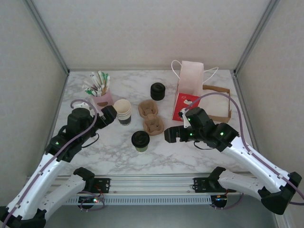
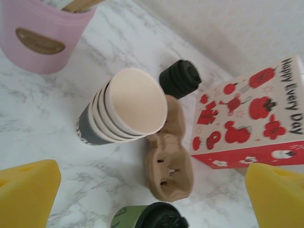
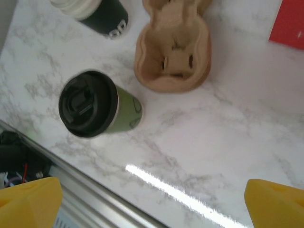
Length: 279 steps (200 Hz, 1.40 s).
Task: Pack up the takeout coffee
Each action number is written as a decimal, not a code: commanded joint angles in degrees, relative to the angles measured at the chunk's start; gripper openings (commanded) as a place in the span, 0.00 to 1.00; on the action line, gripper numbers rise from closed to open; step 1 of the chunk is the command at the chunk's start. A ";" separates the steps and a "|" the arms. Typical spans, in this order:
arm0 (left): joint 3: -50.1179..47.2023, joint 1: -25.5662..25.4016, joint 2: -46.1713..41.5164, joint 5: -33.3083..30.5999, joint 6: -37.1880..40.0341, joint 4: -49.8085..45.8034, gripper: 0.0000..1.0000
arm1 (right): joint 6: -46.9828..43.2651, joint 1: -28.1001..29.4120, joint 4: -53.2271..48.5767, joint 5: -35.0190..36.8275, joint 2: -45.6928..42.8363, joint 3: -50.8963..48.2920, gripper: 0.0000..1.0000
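Note:
The takeout coffee [image 1: 140, 141] is a green paper cup with a black lid on it, standing upright at the front middle of the marble table. It shows in the left wrist view [image 2: 149, 217] at the bottom edge and in the right wrist view [image 3: 97, 105]. My left gripper [image 1: 108, 115] hovers open beside the stack of cream cups [image 1: 123, 111], left and behind the coffee. My right gripper [image 1: 171, 135] stands open just right of the coffee, not touching it. Nothing lies between the yellow fingers [image 2: 28, 192] of the left gripper [image 2: 152, 199] or those of the right gripper [image 3: 152, 202].
A brown pulp cup carrier lies behind the coffee. A black lid stack [image 1: 157, 90] stands further back. A pink holder with sticks [image 1: 100, 92] is at the back left. A pale paper bag [image 1: 191, 78], a red printed box [image 1: 183, 105] and an open brown cardboard box are at the right.

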 commanded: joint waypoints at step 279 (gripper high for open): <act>13.19 -0.55 12.63 -1.86 8.34 11.93 1.00 | 2.03 0.12 -2.49 5.45 8.33 17.07 0.99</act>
